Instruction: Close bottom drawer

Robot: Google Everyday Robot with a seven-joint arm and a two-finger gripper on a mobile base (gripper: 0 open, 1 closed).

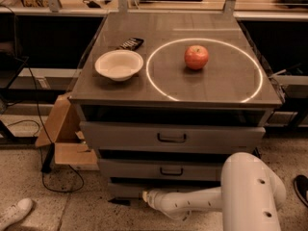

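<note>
Grey worktop (216,88) carrying a white bowl (119,64) and a red apple (196,57) inside a lit ring (154,83). Underneath, lowest of three, the bottom drawer (122,188) (largely hidden by the white arm (192,203)). Hand (130,199) low at its front, near the speckled floor (29,177); open or closed, cannot tell. Cardboard box (60,129) to the left.

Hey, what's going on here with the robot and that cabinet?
The robot is working low at the grey cabinet. Its white arm stretches along the floor, and the gripper is at the left end of the bottom drawer, just under the middle drawer. Whether that drawer is fully shut can't be told. On top sit an apple and a white bowl.
</note>
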